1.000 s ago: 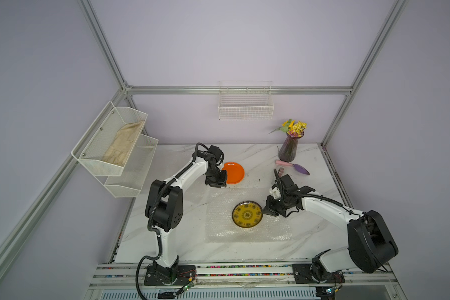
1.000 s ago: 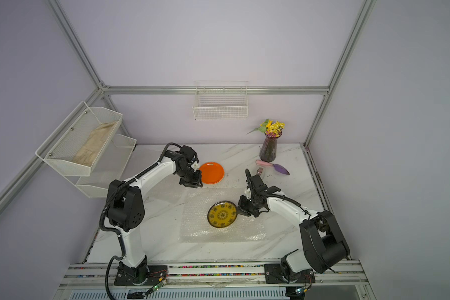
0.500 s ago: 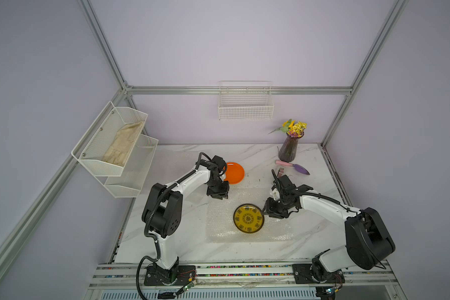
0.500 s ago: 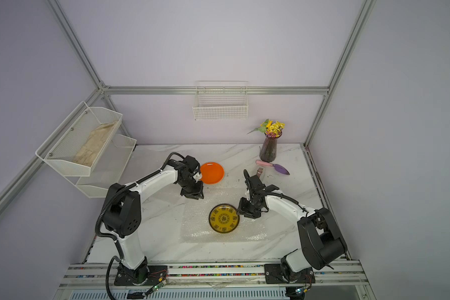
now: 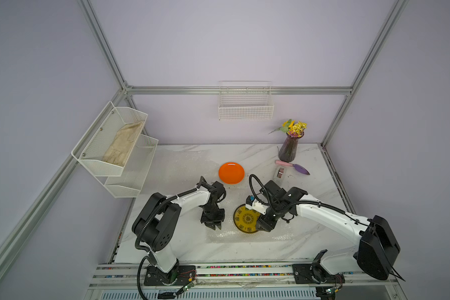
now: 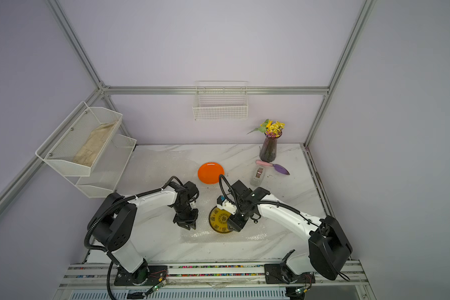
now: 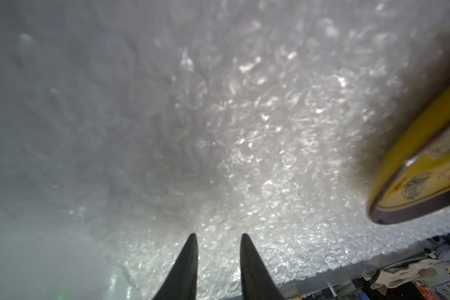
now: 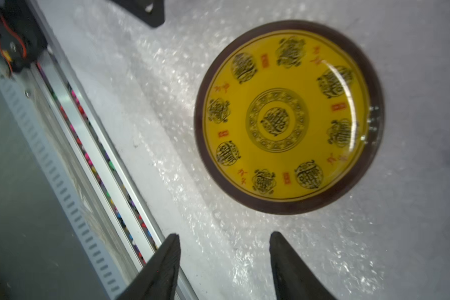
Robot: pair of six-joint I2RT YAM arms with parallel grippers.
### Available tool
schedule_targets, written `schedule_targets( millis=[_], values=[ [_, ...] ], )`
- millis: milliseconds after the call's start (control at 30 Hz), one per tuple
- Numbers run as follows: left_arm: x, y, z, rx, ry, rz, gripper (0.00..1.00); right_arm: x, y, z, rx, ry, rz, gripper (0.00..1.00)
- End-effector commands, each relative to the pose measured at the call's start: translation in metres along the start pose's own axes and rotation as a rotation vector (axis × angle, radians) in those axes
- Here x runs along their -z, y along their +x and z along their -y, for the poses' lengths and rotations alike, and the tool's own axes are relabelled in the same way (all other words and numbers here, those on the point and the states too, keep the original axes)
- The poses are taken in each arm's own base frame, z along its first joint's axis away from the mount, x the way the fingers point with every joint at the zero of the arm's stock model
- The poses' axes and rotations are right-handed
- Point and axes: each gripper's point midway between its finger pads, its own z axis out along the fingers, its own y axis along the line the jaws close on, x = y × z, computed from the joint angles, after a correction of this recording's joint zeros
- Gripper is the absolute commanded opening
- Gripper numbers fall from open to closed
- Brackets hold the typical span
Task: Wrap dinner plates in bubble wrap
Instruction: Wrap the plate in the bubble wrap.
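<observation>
You have the yellow plate (image 5: 245, 220) flat, face up, on the wrap (image 5: 279, 233), whose long axis runs side to side on the table (image 5: 244, 250). Your right end effector (image 5: 264, 230) is spread and empty beside it. Your left end effector (image 5: 213, 227) is narrowly parted and empty.

Arms: left arm (image 5: 192, 200), right arm (image 5: 322, 215) wearing white shells over links, black housings capping joints. Black ribbed cable (image 5: 151, 218) running along left arm; black hose (image 5: 252, 187) looping over right wrist. Ends: left gripper (image 7: 218, 235), right gripper (image 8: 224, 233) carrying black fingers (image 7: 182, 267) tapering to narrow points.

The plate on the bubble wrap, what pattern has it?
Yellow plate, dark ornamental medallions, brown rim; clearest in the right wrist view.
</observation>
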Motion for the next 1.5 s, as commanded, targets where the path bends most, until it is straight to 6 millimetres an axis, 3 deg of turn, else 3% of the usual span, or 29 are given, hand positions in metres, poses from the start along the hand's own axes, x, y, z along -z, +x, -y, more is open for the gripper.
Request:
schedule_targets(
  millis=[0,67,133,333,433,600,667,767,933,1033,1233,1333,1467],
  values=[
    [0.009,-0.004,0.0,0.006,0.006,0.043,0.29,-0.007,0.045,-0.013,0.249,0.041,-0.192,0.58],
    [0.019,-0.006,0.011,0.002,0.05,0.058,0.3,-0.012,0.054,-0.018,0.305,0.089,-0.207,0.59],
    [0.028,-0.007,0.021,-0.001,0.094,0.069,0.3,-0.02,0.058,-0.011,0.342,0.181,-0.221,0.61],
    [0.037,0.011,0.042,-0.007,0.194,0.034,0.3,-0.036,0.05,0.008,0.404,0.336,-0.214,0.58],
    [0.025,0.024,0.035,0.014,0.183,-0.007,0.3,-0.038,0.044,0.008,0.429,0.357,-0.191,0.5],
    [-0.006,0.036,0.006,0.056,0.087,-0.061,0.3,-0.039,0.04,0.001,0.443,0.336,-0.158,0.34],
    [-0.01,0.035,-0.001,0.065,0.052,-0.059,0.3,-0.04,0.039,-0.01,0.445,0.277,-0.151,0.37],
    [-0.011,0.031,0.0,0.066,0.048,-0.057,0.3,-0.047,0.045,-0.023,0.446,0.216,-0.156,0.52],
    [-0.009,0.03,0.0,0.067,0.047,-0.054,0.3,-0.061,0.052,-0.012,0.462,0.291,-0.193,0.53],
    [-0.012,0.033,-0.004,0.071,0.028,-0.066,0.3,-0.058,0.046,-0.001,0.466,0.365,-0.185,0.41],
    [-0.008,0.031,-0.029,0.086,-0.115,-0.049,0.3,-0.047,0.032,-0.012,0.449,0.326,-0.137,0.0],
    [0.013,0.016,-0.038,0.07,-0.208,0.017,0.3,-0.043,0.022,-0.017,0.439,0.304,-0.113,0.0],
    [0.053,-0.012,-0.023,0.02,-0.215,0.153,0.31,-0.041,0.002,-0.016,0.299,0.207,-0.064,0.0]
  ],
)
